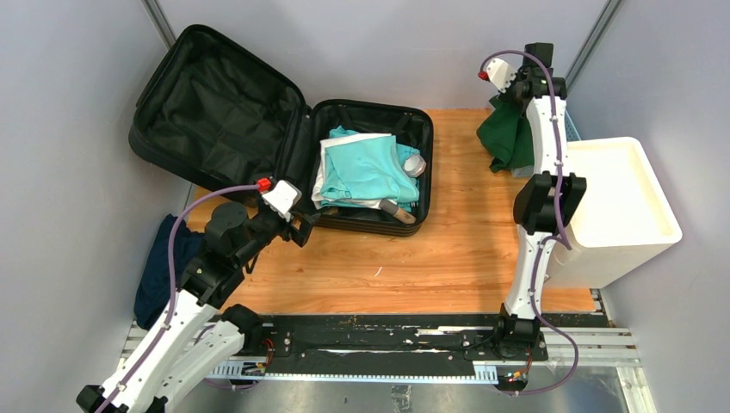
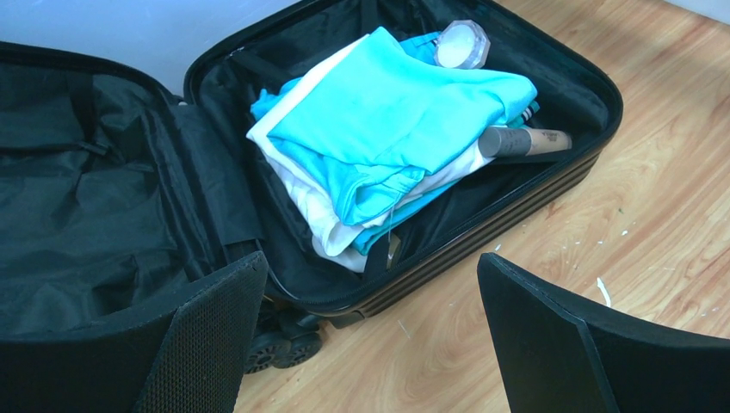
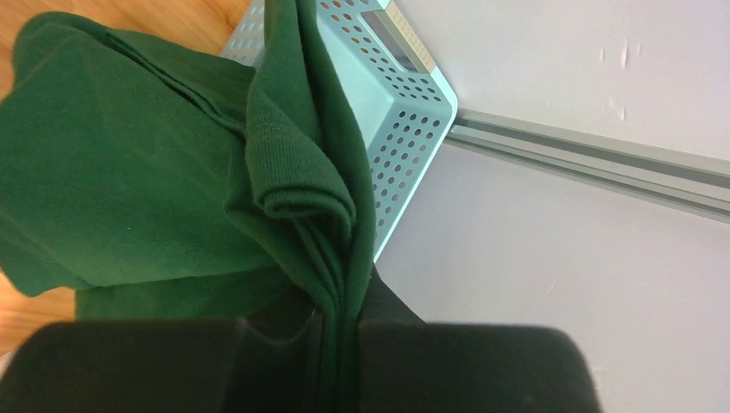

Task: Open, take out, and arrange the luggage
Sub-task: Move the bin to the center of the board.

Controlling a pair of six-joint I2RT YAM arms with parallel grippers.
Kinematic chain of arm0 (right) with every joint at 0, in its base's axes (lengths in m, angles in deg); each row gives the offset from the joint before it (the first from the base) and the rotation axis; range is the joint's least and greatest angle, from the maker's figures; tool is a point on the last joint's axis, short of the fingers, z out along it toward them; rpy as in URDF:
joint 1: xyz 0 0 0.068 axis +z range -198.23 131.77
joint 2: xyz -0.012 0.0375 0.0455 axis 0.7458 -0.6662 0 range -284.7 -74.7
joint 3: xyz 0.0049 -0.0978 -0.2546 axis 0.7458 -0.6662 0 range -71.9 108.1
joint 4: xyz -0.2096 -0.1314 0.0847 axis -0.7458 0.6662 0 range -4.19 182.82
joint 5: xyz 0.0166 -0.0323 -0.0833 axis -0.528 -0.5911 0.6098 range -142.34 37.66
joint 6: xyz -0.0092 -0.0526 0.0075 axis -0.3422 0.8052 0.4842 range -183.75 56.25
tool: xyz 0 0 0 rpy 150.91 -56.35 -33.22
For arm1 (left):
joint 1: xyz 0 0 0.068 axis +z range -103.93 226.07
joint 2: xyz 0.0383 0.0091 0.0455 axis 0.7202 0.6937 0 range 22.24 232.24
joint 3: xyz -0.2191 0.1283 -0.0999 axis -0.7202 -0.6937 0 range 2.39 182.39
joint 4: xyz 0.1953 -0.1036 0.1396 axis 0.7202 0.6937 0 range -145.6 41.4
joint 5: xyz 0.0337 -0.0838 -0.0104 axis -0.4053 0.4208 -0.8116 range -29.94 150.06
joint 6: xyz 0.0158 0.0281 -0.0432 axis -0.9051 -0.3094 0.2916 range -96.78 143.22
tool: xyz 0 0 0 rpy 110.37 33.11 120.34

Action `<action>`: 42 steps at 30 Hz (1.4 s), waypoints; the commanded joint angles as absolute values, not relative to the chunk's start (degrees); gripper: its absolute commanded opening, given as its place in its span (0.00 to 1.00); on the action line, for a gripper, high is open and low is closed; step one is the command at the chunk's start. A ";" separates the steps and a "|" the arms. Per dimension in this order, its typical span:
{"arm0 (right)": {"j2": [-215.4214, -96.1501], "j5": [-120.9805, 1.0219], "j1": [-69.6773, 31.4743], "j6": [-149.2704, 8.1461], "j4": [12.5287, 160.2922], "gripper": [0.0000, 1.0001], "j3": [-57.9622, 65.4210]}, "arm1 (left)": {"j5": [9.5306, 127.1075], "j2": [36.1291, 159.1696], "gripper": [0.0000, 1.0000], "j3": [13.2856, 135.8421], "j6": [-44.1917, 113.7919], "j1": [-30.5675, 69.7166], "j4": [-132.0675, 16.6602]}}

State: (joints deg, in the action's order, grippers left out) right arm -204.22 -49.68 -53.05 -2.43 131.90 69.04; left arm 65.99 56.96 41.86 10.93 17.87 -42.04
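The black luggage (image 1: 215, 103) lies open at the back left, its lid leaning against the wall. Its base (image 2: 516, 211) holds folded turquoise clothes (image 1: 370, 168) (image 2: 387, 112) over a white garment, a small clear jar (image 1: 415, 163) (image 2: 460, 43) and a tube (image 1: 398, 211) (image 2: 525, 140). My left gripper (image 1: 301, 228) (image 2: 370, 267) hangs open just in front of the luggage's near-left corner, by its wheels, holding nothing. My right gripper (image 1: 508, 99) (image 3: 344, 318) is raised at the back right, shut on a dark green garment (image 1: 510, 138) (image 3: 129, 172) that hangs from it beside the basket.
A light-blue perforated basket (image 3: 405, 112) sits at the back right corner against the wall. A white drawer unit (image 1: 620, 206) stands at the right edge. A dark blue cloth (image 1: 163, 267) lies off the table's left side.
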 commanded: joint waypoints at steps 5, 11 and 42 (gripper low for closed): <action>-203.23 -49.23 -55.08 -2.52 126.41 0.00 70.74 | 64.13 57.50 1.00 41.09 9.59 18.03 -42.33; -191.16 -60.15 -54.46 -7.68 126.16 0.00 63.81 | 63.85 57.64 1.00 41.07 9.42 18.04 -42.16; -208.92 -44.79 -56.74 1.15 118.81 0.00 71.26 | 62.75 58.20 1.00 40.72 9.07 18.04 -42.33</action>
State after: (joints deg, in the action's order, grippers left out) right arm -207.80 -52.63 -54.91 -3.02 125.91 68.84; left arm 63.46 57.71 41.77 9.90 17.87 -41.99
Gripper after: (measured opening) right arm 0.072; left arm 0.999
